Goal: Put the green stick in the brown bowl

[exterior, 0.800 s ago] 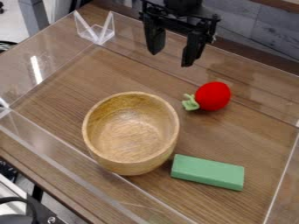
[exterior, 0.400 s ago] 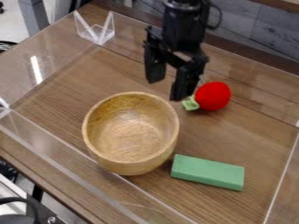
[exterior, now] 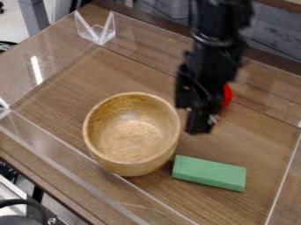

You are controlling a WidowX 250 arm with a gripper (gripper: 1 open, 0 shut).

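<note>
The green stick (exterior: 209, 172), a flat mint-green block, lies on the wooden table near the front right. The brown bowl (exterior: 132, 133) stands upright and empty to its left. My black gripper (exterior: 195, 112) hangs pointing down behind the stick and beside the bowl's right rim, blurred by motion. Its fingers (exterior: 202, 119) stand apart and open, with nothing between them.
A red ball (exterior: 226, 94) with a green stem sits behind the arm, mostly hidden. Clear acrylic walls (exterior: 47, 58) enclose the wooden table (exterior: 83, 83), with a clear bracket (exterior: 95, 29) at the back left corner.
The arm has swung from the back of the table toward the front right and dropped lower, now covering most of the red ball. Bowl and stick have stayed put.
</note>
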